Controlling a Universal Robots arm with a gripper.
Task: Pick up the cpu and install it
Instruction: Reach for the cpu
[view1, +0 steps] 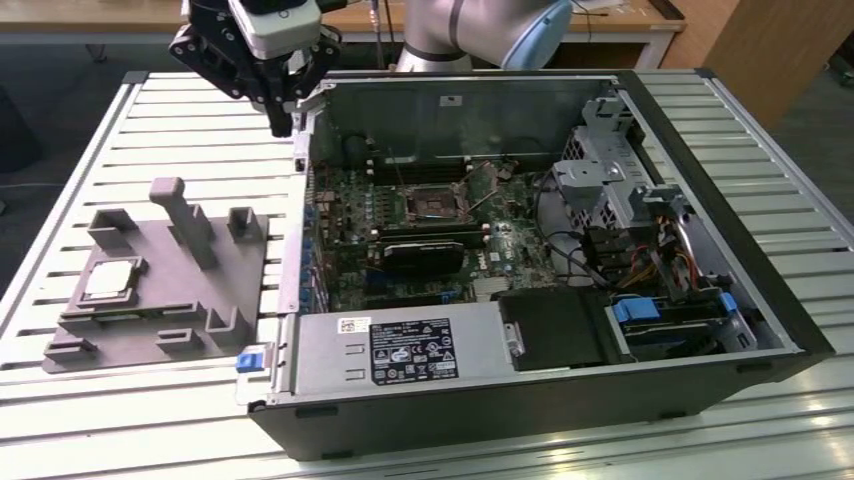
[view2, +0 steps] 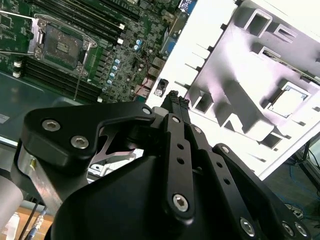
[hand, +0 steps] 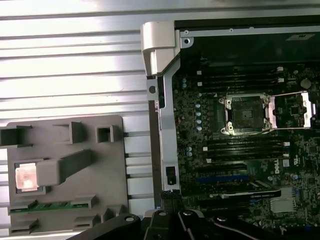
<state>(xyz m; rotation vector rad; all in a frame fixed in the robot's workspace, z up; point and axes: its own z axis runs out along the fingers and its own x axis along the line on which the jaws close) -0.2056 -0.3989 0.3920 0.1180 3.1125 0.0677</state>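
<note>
The cpu (view1: 110, 279) lies flat in a square pocket of the grey tray (view1: 163, 292), on the side of the tray nearest the exterior view's left. Its shiny top faces up. Nothing touches it. A thin green memory stick (hand: 50, 205) lies in a slot of the tray just beside the cpu. The tray sits on the silver slatted table (view1: 174, 130), close to the table's edge at the exterior view's left. Just beside the tray stands the open computer case (view1: 454, 108), which takes up the middle of the table. Inside it is the green motherboard, and the cpu socket (view1: 434, 205) there has its metal cover flipped up. A black card (view1: 420, 255) lies near the socket. The gripper (view1: 280, 127) hangs high over the table by the far corner of the case, well apart from the cpu. Its black fingers (view2: 171, 102) are pressed together and it holds nothing.
</note>
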